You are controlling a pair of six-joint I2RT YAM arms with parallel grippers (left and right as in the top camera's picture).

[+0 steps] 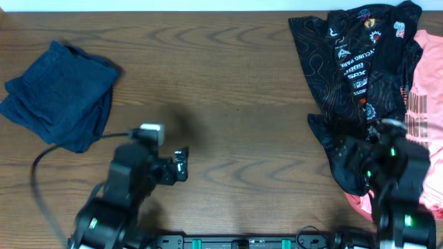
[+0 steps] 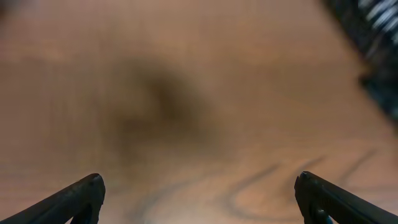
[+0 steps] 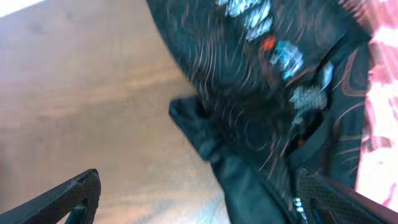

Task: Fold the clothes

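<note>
A dark navy blue garment [image 1: 59, 93] lies crumpled in a rough fold at the table's far left. A black jersey [image 1: 346, 62] with printed logos lies at the far right, and it also shows in the right wrist view [image 3: 261, 106]. My left gripper [image 1: 181, 166] is open and empty over bare wood [image 2: 199, 180], well right of the navy garment. My right gripper [image 1: 363, 153] is open above the black jersey's lower left edge [image 3: 199, 180], with a fold of fabric lying well below its fingers, not gripped.
A pink garment [image 1: 429, 83] lies under and beside the black jersey at the right edge, and it also shows in the right wrist view [image 3: 379, 106]. The wooden table [image 1: 235, 83] is bare wood between the two piles. A cable [image 1: 41, 155] loops left of the left arm.
</note>
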